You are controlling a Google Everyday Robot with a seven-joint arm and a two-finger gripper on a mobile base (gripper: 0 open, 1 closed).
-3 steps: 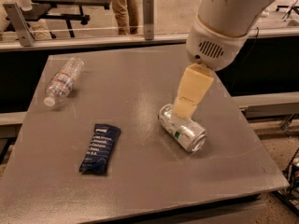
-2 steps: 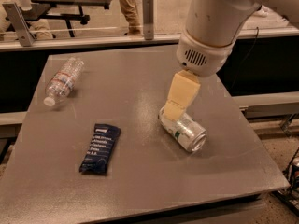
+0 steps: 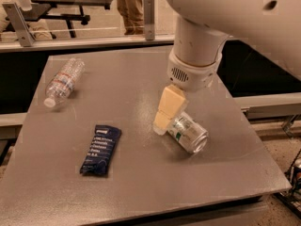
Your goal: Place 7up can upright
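Note:
The 7up can [image 3: 189, 133], silvery with green markings, lies on its side right of the middle of the grey table [image 3: 141, 182], with its open end facing the front right. My gripper [image 3: 164, 120], cream-coloured under the white wrist [image 3: 194, 67], reaches down to the can's left rear end and touches or nearly touches it. Part of the gripper is hidden behind the wrist.
A clear plastic water bottle [image 3: 62, 81] lies on its side at the table's back left. A flat dark blue snack bar wrapper [image 3: 100, 149] lies at the front left. A railing and a person's legs [image 3: 130, 8] stand beyond the table's far edge.
My arm has moved left and lower, bringing the gripper from above the can down to its left rear end. The can, bottle and wrapper have not visibly moved.

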